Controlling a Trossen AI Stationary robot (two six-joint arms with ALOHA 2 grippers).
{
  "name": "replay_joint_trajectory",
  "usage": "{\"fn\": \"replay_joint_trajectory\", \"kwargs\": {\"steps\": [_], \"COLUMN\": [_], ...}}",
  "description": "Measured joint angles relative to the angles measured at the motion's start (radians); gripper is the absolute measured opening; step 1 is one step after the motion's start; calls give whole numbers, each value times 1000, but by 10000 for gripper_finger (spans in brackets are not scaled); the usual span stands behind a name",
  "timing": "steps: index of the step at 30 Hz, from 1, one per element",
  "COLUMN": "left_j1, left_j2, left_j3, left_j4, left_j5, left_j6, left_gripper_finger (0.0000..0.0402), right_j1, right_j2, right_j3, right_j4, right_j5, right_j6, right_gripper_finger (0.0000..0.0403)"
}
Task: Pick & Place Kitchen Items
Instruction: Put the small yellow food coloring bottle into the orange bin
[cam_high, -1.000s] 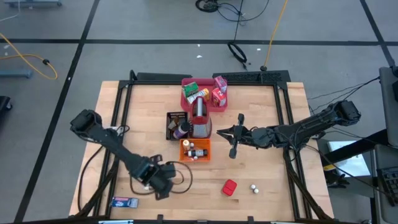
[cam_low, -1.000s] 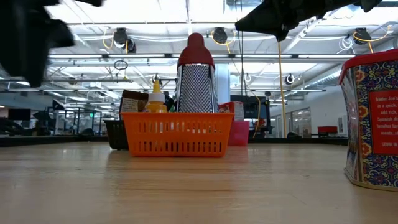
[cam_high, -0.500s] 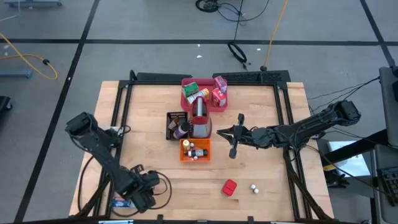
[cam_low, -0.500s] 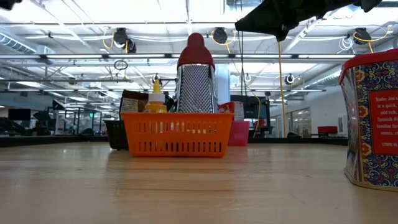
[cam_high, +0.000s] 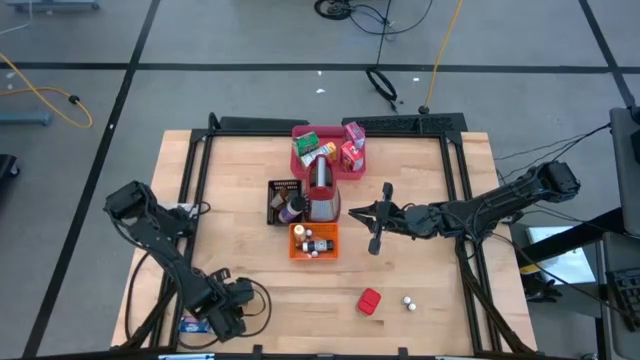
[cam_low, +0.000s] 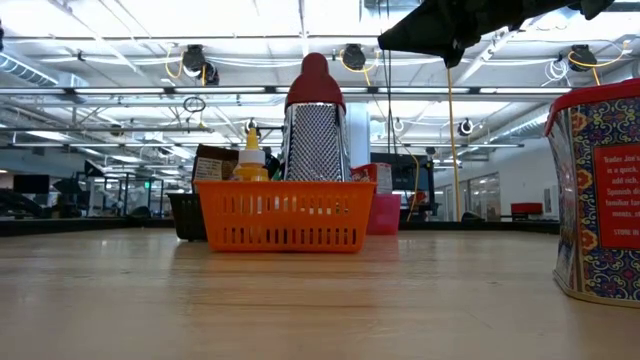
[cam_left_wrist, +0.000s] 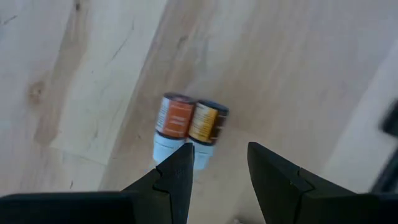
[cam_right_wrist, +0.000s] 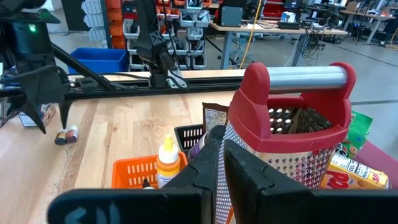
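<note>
Left gripper (cam_left_wrist: 214, 165) hovers part-open, empty, over two small shakers (cam_left_wrist: 189, 126) lying touching near the table's (cam_high: 420, 250) 7 o'clock corner. Likely light, rigid, prone to roll: pinch one across its body. Right gripper (cam_high: 350, 213) closed at centre.
</note>
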Motion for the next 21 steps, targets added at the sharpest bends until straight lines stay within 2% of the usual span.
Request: {"fn": "replay_joint_trajectory", "kwargs": {"steps": [14, 17, 21], "left_j1": [1, 1, 1], "left_j2": [0, 0, 0], "left_j3": [-94, -98, -105], "left_j4": [120, 121, 122], "left_j5": [-29, -29, -30], "left_j6": [42, 54, 57], "left_gripper_finger": [152, 136, 95], "right_j1": [0, 0, 0], "right_j2": [0, 0, 0], "right_j3": [0, 0, 0], "right_j4": [-3, -5, -8], "right_j5": [0, 0, 0], "right_j6": [0, 0, 0], "right_gripper_finger": [18, 18, 18]}}
